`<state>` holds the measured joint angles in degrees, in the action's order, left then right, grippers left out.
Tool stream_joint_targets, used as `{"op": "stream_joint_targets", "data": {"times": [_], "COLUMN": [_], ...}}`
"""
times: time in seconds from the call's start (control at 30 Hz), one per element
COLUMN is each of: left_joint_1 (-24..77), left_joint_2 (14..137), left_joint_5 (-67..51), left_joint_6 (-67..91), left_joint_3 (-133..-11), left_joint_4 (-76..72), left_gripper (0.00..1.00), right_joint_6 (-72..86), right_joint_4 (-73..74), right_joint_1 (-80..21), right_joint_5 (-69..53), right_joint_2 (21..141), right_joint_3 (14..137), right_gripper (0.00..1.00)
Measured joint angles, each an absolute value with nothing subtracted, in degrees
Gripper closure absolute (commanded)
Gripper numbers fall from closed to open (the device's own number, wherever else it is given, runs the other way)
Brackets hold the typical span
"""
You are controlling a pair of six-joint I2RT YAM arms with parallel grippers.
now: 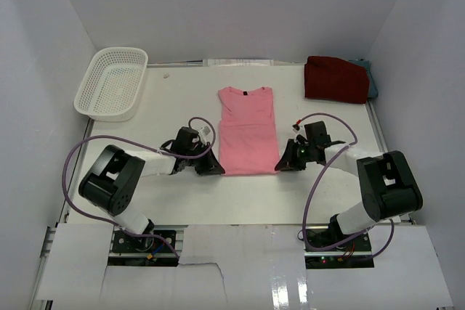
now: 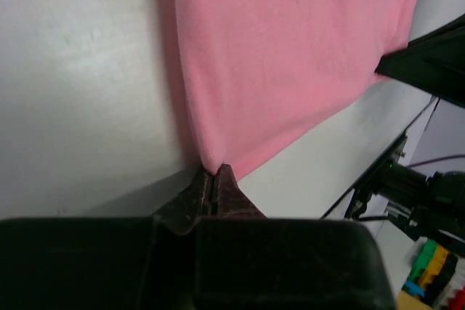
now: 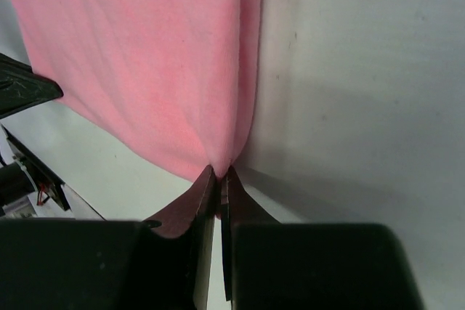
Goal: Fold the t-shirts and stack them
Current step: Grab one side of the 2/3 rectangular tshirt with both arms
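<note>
Corners pinched: left gripper [image 1: 213, 168] clamped tight on pink t-shirt [image 1: 247, 132] at its near-left hem corner, right gripper [image 1: 285, 164] likewise on the near-right. Cloth flat between them, collar far side. Best lifted evenly, carried toward collar, laid square. Dark red t-shirt [image 1: 334, 79] folded far right.

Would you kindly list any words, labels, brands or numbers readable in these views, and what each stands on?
No text can be read.
The small dark tag at the collar of the pink t-shirt is too small to make out.
The dark red t-shirt and the white basket show no lettering.
</note>
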<state>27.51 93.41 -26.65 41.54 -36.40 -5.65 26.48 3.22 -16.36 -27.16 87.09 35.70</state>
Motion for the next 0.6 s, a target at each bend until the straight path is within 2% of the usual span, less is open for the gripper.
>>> {"op": "stream_joint_targets", "data": {"times": [0.33, 0.6], "left_joint_1": [34.4, 34.9], "left_joint_2": [84.5, 79.5], "left_joint_5": [-28.8, -27.1], "left_joint_6": [45.3, 47.0], "left_joint_3": [-28.6, -27.9], "left_joint_4": [0.3, 8.6], "left_gripper": [1.0, 1.0], "right_joint_6": [21.8, 19.7], "right_joint_4": [13.8, 20.4], "right_joint_1": [-17.2, -17.8], "right_joint_5": [-29.1, -32.3], "right_joint_2": [80.3, 75.9], "right_joint_3": [31.9, 31.7], "right_gripper": [0.92, 0.92]}}
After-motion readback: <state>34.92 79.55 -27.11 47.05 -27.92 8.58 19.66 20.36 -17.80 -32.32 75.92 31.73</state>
